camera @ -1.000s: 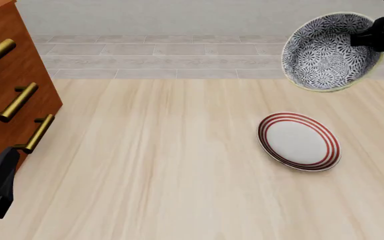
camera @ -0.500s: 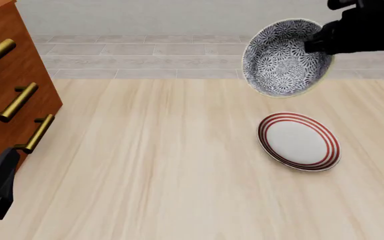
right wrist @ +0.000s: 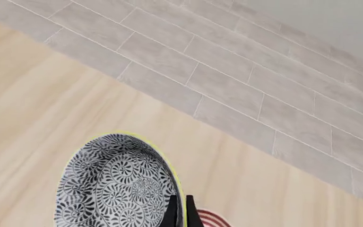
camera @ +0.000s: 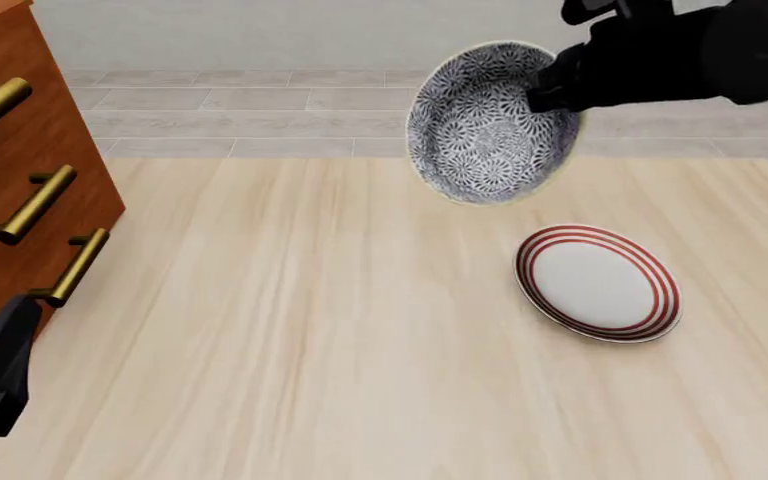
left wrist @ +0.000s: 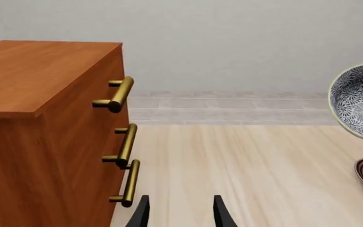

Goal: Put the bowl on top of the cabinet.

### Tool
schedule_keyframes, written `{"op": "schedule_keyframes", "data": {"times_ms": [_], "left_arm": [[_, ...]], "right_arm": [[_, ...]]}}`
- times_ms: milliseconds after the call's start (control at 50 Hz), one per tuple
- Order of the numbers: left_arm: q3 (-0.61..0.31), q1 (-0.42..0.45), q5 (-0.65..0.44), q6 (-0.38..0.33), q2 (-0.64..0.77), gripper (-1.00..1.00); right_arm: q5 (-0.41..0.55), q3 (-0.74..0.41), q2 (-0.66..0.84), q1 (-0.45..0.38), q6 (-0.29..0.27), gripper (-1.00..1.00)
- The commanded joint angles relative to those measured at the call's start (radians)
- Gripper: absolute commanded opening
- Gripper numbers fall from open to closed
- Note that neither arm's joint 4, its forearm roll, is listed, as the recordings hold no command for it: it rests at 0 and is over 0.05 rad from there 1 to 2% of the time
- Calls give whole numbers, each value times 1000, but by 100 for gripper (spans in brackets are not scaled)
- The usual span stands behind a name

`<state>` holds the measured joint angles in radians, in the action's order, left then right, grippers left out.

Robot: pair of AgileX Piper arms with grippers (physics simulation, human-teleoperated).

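Right gripper (camera: 544,98) clamped on bowl (camera: 488,125) rim, bowl tilted above bench (camera: 357,330); left gripper (left wrist: 180,213) fingers apart beside cabinet (left wrist: 43,137).

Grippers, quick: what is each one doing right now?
Left gripper: open, holding nothing, low beside the cabinet.
Right gripper: closed on the rim of the bowl, carrying it in the air.
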<state>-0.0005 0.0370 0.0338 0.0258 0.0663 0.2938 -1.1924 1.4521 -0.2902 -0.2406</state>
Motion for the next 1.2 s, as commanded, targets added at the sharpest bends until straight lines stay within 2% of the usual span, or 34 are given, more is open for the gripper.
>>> {"op": "schedule_keyframes", "data": {"times_ms": [20, 340, 540, 1200], "left_arm": [[0, 2, 1, 1, 1, 100], [0, 4, 10, 4, 7, 100], [0, 5, 16, 6, 13, 100], [0, 13, -20, 16, -29, 100]], "right_arm": [[-11, -10, 15, -90, 3, -100], [-28, -6, 44, -199, -3, -100], [-32, -43, 95, -263, -3, -100], [-21, -169, 221, -380, -27, -100]]}}
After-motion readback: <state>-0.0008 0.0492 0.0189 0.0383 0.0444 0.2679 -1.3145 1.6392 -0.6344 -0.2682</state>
